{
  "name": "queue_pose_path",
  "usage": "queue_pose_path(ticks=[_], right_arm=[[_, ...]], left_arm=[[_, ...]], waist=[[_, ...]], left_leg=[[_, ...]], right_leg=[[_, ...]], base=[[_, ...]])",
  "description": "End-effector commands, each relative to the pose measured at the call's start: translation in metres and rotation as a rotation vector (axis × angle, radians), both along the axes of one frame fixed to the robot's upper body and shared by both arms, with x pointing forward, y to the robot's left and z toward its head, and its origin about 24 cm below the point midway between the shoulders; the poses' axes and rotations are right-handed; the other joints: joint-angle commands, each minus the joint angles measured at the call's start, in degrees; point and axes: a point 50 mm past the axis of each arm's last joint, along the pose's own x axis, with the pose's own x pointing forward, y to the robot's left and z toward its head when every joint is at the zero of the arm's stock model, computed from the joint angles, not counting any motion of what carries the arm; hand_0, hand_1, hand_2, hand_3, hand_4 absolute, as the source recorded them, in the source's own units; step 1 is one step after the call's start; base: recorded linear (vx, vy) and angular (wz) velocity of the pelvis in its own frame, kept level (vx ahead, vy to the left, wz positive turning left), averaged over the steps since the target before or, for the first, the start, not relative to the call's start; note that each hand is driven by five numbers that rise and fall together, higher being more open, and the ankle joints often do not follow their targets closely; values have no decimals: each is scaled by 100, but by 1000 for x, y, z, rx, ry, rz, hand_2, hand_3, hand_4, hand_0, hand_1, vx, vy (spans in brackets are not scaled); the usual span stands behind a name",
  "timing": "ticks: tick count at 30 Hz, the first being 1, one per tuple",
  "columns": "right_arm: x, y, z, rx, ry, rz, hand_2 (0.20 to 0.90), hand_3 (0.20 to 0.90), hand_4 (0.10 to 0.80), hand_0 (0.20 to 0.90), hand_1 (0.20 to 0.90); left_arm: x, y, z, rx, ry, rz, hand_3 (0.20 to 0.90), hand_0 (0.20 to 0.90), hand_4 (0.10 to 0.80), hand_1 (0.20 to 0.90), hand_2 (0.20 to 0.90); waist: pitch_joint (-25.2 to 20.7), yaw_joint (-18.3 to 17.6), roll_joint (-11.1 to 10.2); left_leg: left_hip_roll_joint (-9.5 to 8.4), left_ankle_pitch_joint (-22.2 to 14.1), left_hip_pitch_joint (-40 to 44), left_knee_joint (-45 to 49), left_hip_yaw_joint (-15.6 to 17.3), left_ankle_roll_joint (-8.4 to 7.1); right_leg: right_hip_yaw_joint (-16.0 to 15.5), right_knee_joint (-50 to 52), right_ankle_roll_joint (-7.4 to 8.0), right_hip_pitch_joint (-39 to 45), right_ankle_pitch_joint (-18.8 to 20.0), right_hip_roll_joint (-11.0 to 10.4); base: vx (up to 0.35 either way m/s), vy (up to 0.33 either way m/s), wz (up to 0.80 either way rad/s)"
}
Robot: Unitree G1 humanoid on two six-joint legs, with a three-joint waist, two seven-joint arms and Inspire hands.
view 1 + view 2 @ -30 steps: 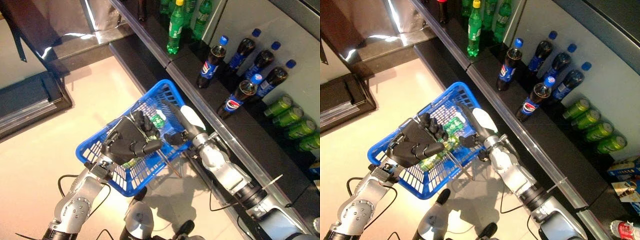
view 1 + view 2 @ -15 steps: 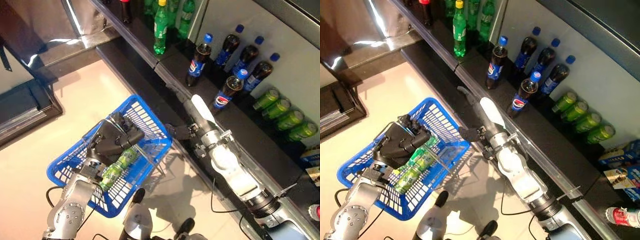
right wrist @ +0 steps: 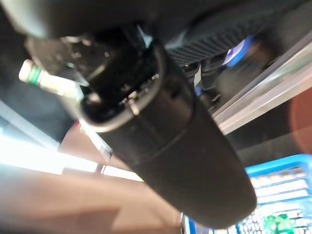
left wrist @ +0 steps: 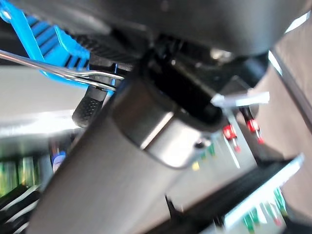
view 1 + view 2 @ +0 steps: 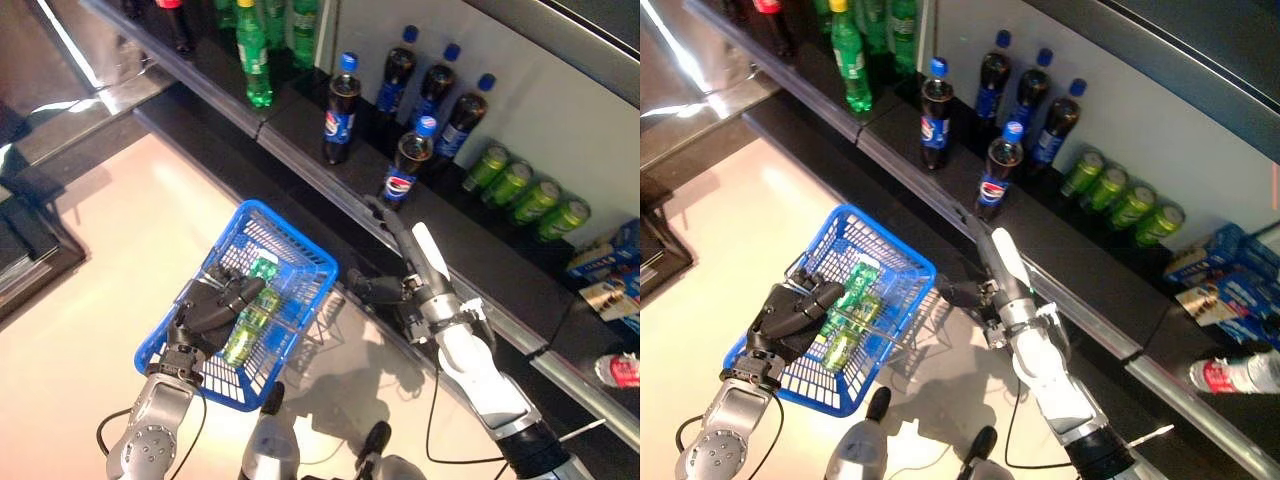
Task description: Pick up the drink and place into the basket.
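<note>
A blue plastic basket hangs over the pale floor, and my left hand is curled round its wire handle. Green drink bottles lie inside it, partly behind the hand. My right hand is to the right of the basket, between its rim and the shelf, clear of both. Its fingers stretch toward the shelf edge, the black thumb points toward the basket, and it holds nothing. A corner of the basket shows in the right wrist view.
A dark shelf runs diagonally along the right. On it stand cola bottles with blue caps, green bottles further back, and green cans. A red-labelled bottle lies at the far right.
The camera has swung, shifting the whole scene. My right hand has drawn back out of the basket to its right side. The left hand keeps its hold on the handle.
</note>
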Motion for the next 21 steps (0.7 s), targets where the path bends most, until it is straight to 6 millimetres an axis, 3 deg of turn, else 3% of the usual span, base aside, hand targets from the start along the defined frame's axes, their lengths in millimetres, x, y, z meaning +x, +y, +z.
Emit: queue_pose_path(ticks=[1,6,21], right_arm=[[-10,-9,-22,64,55,3,900,900,800,900,900],[-16,-34,-48,33,151,-105,900,900,800,900,900],[-49,-91,-116,7,408,-413,900,900,800,900,900]], left_arm=[[11,17,71,84,-495,125,200,300,100,300,300],[9,38,41,103,-355,231,200,300,100,300,300],[-1,62,-28,124,-27,360,200,300,100,300,300]], waist=[[-1863,-138,423],[-1869,-392,425],[-1874,-925,457]], left_leg=[[104,-169,38,-90,30,54],[133,-211,116,-90,200,40],[156,-330,264,-90,497,18]], right_leg=[[-63,140,275,282,-289,-243],[83,84,295,258,-248,-253],[386,88,286,181,-232,-266]], base=[[-14,-6,-32],[-8,-2,-13],[3,10,-10]])
